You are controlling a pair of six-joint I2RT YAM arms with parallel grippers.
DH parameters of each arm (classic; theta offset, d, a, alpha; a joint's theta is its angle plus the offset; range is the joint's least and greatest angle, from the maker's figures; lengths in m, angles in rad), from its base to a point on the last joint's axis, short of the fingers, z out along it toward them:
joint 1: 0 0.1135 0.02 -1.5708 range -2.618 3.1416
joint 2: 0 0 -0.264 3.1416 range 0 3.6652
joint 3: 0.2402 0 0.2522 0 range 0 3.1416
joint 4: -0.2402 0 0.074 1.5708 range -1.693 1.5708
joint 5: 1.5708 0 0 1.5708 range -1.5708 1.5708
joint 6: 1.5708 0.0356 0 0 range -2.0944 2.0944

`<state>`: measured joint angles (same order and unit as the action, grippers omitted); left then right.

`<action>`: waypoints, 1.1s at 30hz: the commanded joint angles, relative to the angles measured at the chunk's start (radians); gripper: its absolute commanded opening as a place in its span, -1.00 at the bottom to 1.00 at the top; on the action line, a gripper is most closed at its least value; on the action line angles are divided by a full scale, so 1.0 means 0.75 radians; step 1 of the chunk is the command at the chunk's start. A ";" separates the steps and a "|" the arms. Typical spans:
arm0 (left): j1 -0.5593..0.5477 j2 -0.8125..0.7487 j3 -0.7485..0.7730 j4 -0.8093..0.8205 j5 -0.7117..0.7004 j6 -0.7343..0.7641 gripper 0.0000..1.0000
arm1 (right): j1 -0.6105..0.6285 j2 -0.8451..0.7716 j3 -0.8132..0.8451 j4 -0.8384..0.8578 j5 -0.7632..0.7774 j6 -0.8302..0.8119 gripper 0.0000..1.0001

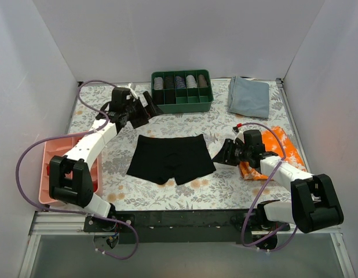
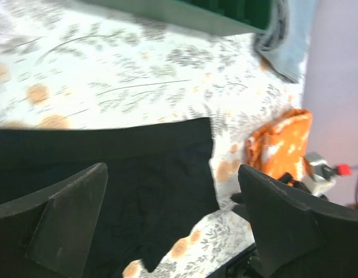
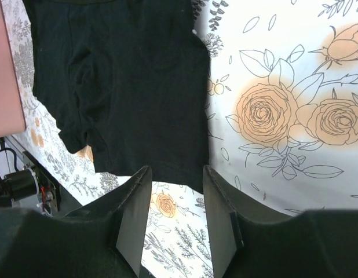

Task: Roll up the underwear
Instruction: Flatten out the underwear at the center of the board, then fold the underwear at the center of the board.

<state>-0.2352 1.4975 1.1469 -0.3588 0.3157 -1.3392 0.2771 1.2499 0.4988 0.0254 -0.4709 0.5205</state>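
Note:
The black underwear (image 1: 170, 157) lies flat on the floral table cover, waistband at the far side and two short legs toward the arms. My left gripper (image 1: 145, 111) hovers beyond the waistband's left end, open and empty. In the left wrist view its gripper (image 2: 173, 231) has the jaws wide apart above the underwear (image 2: 138, 168). My right gripper (image 1: 220, 155) sits low at the underwear's right edge. In the right wrist view its gripper (image 3: 176, 214) is open and empty, with the hem of the underwear (image 3: 127, 81) just beyond the fingertips.
A green compartment tray (image 1: 204, 104) with rolled garments stands at the back. A grey-blue folded cloth (image 1: 249, 96) lies back right. An orange-and-white patterned cloth (image 1: 277, 152) lies under my right arm. A pink tray (image 1: 51, 168) sits at the left edge.

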 commanded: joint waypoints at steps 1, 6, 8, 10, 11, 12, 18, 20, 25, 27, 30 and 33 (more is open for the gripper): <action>-0.124 0.114 0.202 -0.063 0.039 0.004 0.84 | -0.003 0.055 0.067 -0.032 -0.016 -0.017 -0.05; -0.343 0.318 0.420 -0.217 -0.155 -0.035 0.19 | -0.001 0.047 0.033 -0.032 -0.031 -0.027 -0.07; -0.420 0.428 0.550 -0.313 -0.206 -0.041 0.19 | -0.003 0.033 0.008 -0.026 -0.021 -0.029 -0.07; -0.474 0.492 0.632 -0.364 -0.349 -0.037 0.17 | -0.001 0.025 -0.002 -0.026 -0.008 -0.037 -0.08; -0.514 0.549 0.710 -0.405 -0.376 -0.041 0.14 | -0.001 0.025 -0.010 -0.024 -0.010 -0.040 -0.08; -0.531 0.584 0.747 -0.423 -0.404 -0.049 0.06 | -0.001 0.023 -0.013 -0.020 -0.006 -0.046 -0.09; -0.617 0.827 1.055 -0.593 -0.505 -0.078 -0.09 | -0.001 0.021 -0.049 0.015 -0.010 -0.056 -0.10; -0.633 0.875 1.107 -0.634 -0.517 -0.104 -0.14 | -0.001 0.019 -0.072 0.042 -0.020 -0.042 -0.11; -0.646 0.955 1.177 -0.640 -0.482 -0.151 -0.14 | -0.001 0.017 -0.107 0.099 -0.041 -0.013 -0.13; -0.650 0.975 1.191 -0.644 -0.474 -0.153 -0.14 | 0.001 0.017 -0.115 0.101 -0.027 -0.017 -0.13; -0.656 1.022 1.224 -0.649 -0.462 -0.166 -0.13 | -0.001 0.017 -0.121 0.134 -0.037 -0.023 -0.13; -0.660 1.059 1.226 -0.626 -0.433 -0.198 -0.12 | -0.001 0.037 -0.119 0.152 -0.069 -0.029 -0.13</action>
<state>-0.7185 2.2814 2.0300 -0.8165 -0.0185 -1.4513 0.2771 1.2831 0.4145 0.0711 -0.4866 0.5018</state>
